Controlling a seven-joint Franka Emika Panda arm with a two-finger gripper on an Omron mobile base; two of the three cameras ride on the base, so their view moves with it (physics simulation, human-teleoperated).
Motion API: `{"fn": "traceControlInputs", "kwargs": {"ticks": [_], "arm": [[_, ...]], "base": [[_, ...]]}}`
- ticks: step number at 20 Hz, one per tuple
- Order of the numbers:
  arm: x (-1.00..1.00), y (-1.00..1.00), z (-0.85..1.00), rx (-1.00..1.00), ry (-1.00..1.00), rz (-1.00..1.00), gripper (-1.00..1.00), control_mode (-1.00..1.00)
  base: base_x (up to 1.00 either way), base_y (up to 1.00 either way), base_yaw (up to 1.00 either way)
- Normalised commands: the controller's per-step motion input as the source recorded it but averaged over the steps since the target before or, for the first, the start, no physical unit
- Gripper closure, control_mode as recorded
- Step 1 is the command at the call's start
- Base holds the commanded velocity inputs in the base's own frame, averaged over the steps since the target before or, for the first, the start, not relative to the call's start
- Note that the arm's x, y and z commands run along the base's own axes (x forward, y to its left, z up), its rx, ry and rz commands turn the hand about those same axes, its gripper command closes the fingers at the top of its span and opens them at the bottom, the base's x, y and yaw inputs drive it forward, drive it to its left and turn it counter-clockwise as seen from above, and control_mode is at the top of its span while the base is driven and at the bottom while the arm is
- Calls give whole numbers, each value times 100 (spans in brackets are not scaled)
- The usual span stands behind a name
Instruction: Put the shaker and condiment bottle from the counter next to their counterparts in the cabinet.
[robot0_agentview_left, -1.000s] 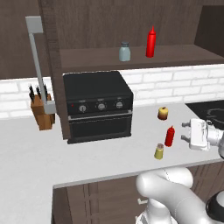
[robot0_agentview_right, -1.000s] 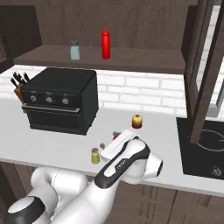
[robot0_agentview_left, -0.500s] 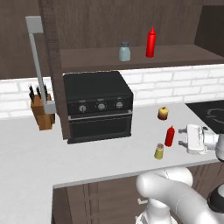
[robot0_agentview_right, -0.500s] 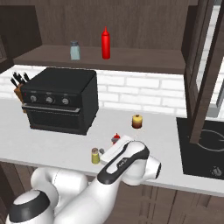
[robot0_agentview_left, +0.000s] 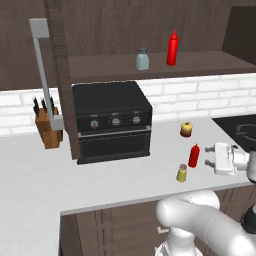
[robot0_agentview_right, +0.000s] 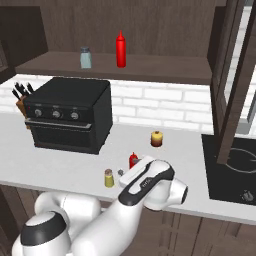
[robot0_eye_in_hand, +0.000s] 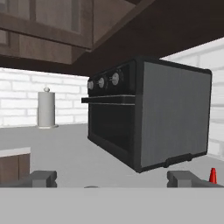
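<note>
The end effector (robot0_agentview_left: 209, 155) is wide open and holds nothing. It sits low, just beside the small red squeeze bottle (robot0_agentview_left: 194, 155) on the light-grey table (robot0_agentview_left: 35, 175). The little yellow shaker (robot0_agentview_left: 182, 173) stands near that bottle. A crooked push could tip the bottle onto the shaker.

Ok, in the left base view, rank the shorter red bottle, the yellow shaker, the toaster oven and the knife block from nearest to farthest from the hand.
1. Shorter red bottle, just left of the open hand.
2. Yellow shaker, nearer the counter edge.
3. Toaster oven, mid-counter by the wall.
4. Knife block, far left.
</note>
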Motion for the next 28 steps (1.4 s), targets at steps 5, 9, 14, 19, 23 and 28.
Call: {"fn": "traceControlInputs", "kwargs": {"ticks": [5,9,14,19,23,28], "arm": [[19,-5,-4,0,2,0,-100,-100],[28,-1,0,0,0,0,-100,-100],[25,-3,0,0,0,0,-100,-100],[20,-10,0,0,0,0,-100,-100],[14,-6,0,0,0,0,-100,-100],[11,-1,0,0,0,0,-100,-100]], "base": [[0,0,0],[0,0,0],[0,0,0],[0,0,0],[0,0,0],[0,0,0]]}}
